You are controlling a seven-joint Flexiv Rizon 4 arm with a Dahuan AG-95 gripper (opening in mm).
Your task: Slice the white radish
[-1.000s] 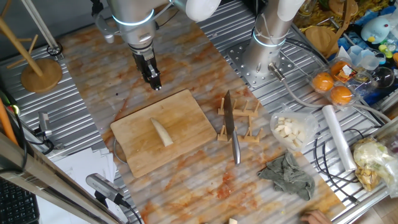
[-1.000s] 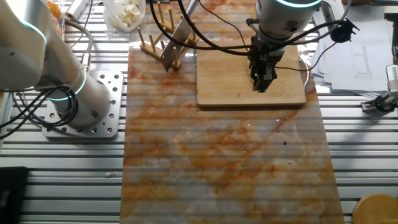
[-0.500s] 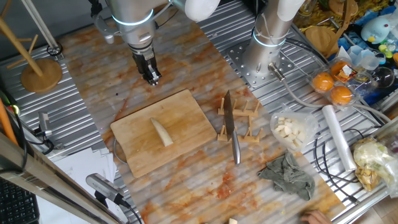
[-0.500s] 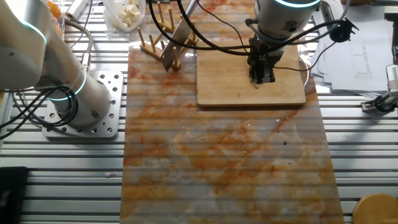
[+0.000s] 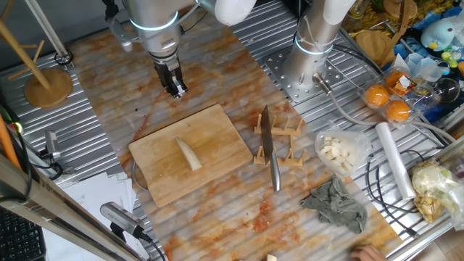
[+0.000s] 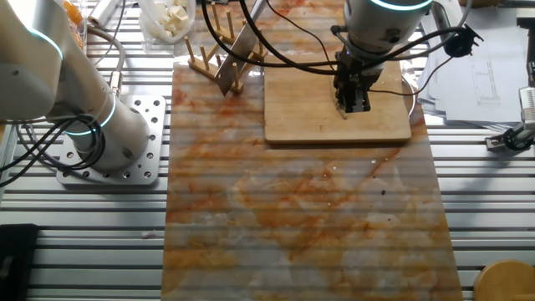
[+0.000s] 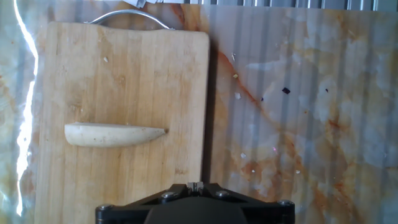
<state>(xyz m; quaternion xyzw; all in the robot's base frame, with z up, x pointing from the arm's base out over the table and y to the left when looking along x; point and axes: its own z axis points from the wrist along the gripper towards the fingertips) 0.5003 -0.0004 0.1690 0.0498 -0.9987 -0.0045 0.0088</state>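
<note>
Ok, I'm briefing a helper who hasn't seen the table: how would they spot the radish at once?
Find the wooden cutting board on the marbled mat. The radish lies alone near its middle: one whole, pale cream, tapered strip. Other pale food includes cubes in clear plastic, off the board beyond the knife rack.

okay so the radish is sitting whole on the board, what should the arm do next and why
Probably travel toward the knife in the wooden rack and grasp its handle. The white radish lies uncut on the cutting board, and the end effector hovers empty beyond the board's edge.

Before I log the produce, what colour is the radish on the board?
Pale cream: the white radish shows best in the hand view.
</note>
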